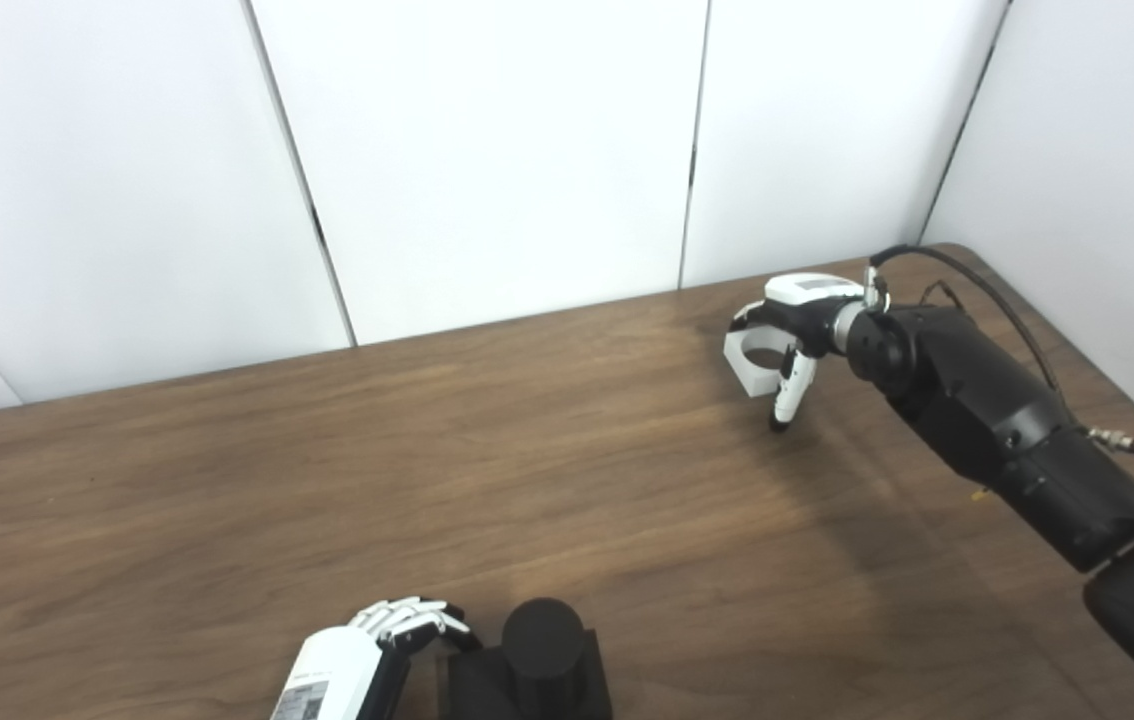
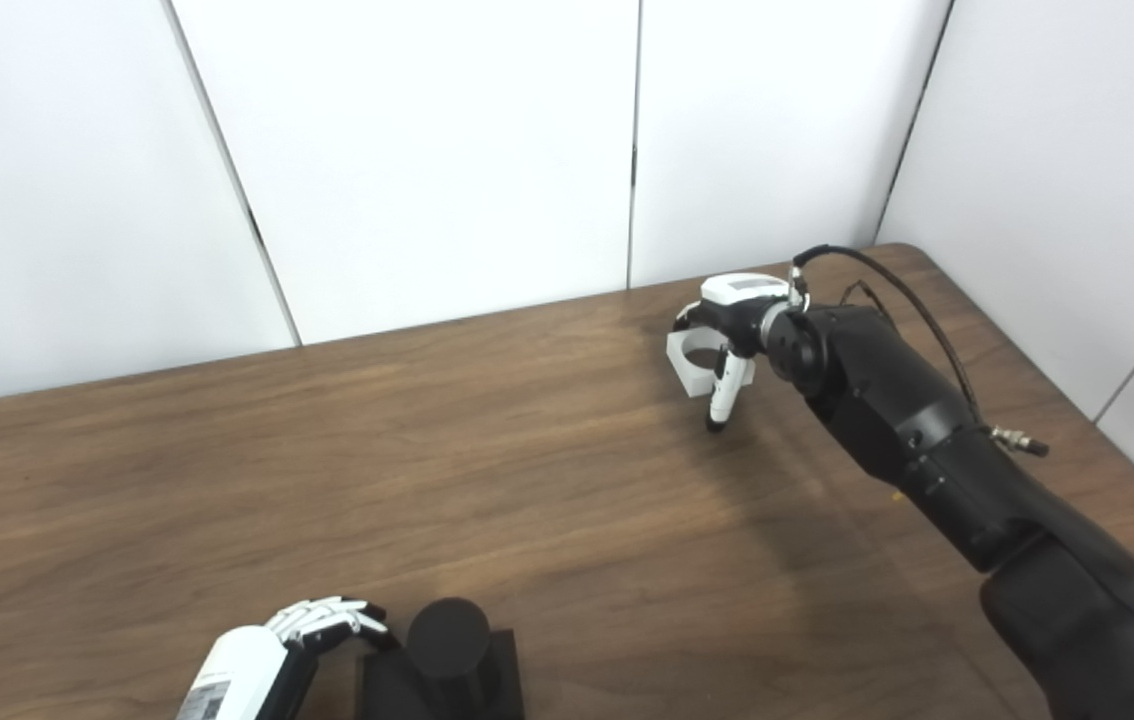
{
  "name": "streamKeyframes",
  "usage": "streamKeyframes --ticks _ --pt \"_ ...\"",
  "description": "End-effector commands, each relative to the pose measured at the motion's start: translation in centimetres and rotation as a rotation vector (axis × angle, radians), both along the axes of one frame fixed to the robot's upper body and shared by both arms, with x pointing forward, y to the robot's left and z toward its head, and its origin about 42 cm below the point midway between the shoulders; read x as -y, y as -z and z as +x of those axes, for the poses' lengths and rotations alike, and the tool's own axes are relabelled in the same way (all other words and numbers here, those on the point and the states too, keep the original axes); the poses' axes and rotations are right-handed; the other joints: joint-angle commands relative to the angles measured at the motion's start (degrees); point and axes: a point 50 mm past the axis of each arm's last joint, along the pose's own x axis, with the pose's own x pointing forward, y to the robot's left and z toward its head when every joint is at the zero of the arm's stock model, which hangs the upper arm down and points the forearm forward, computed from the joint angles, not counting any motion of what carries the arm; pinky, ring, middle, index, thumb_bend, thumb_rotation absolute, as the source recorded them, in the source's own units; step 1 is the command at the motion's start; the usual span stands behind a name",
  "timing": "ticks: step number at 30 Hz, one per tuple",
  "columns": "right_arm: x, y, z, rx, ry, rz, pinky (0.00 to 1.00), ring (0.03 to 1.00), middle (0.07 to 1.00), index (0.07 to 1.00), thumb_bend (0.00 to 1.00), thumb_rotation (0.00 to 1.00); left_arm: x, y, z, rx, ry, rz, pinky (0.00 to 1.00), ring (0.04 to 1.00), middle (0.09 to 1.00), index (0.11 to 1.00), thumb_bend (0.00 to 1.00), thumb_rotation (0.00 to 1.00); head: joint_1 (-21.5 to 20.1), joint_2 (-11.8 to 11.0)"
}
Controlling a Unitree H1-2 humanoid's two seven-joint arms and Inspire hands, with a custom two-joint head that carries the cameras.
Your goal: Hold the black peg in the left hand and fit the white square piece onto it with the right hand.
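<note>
Right robot hand point(image 1: 795, 330): at the far right of the desk, fingers over the white square plastic piece with a round hole point(image 1: 755, 362), one finger pointing down.
Left robot hand point(image 1: 397, 630): at the near edge, fingers curled against the black cylindrical peg on its square base point(image 1: 542, 650); grip cannot be told.
Desk point(image 1: 327, 480): brown wood-grain.
</note>
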Motion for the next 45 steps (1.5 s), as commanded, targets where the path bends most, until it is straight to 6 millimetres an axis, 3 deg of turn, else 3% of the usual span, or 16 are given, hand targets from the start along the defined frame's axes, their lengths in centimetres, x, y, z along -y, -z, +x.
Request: streamKeyframes --ticks 1,31,35,37,45 --pt "0.0 -2.8 0.9 0.09 -0.018 -0.027 0.95 0.988 0.924 0.845 0.84 0.15 0.1 0.8 -0.7 -0.051 0.02 0.025 0.81 0.809 0.756 0.487 0.51 0.04 -0.03 0.06" --pt "0.8 -2.4 0.8 0.099 0.006 -0.092 0.83 0.942 0.872 0.764 0.82 0.14 0.0 0.5 -0.7 -0.048 0.023 0.028 0.82 0.811 0.757 0.487 0.51 0.04 -0.09 0.7" --pt "1.0 -2.2 0.7 0.1 0.021 -0.083 0.82 0.922 0.839 0.667 0.78 0.1 0.1 0.5 -0.7 -0.046 0.022 0.028 0.82 0.811 0.756 0.487 0.51 0.04 -0.02 0.88" --pt "1.0 -2.2 0.7 0.104 0.032 -0.062 0.82 0.901 0.819 0.528 0.58 0.13 0.1 0.5 -0.7 -0.045 0.022 0.03 0.82 0.81 0.756 0.487 0.51 0.04 0.07 0.93" --pt "1.5 -1.8 0.5 0.115 0.04 -0.031 0.86 0.885 0.797 0.485 0.52 0.13 0.2 0.5 -0.6 -0.045 0.021 0.03 0.82 0.809 0.757 0.488 0.51 0.04 -0.02 0.86"
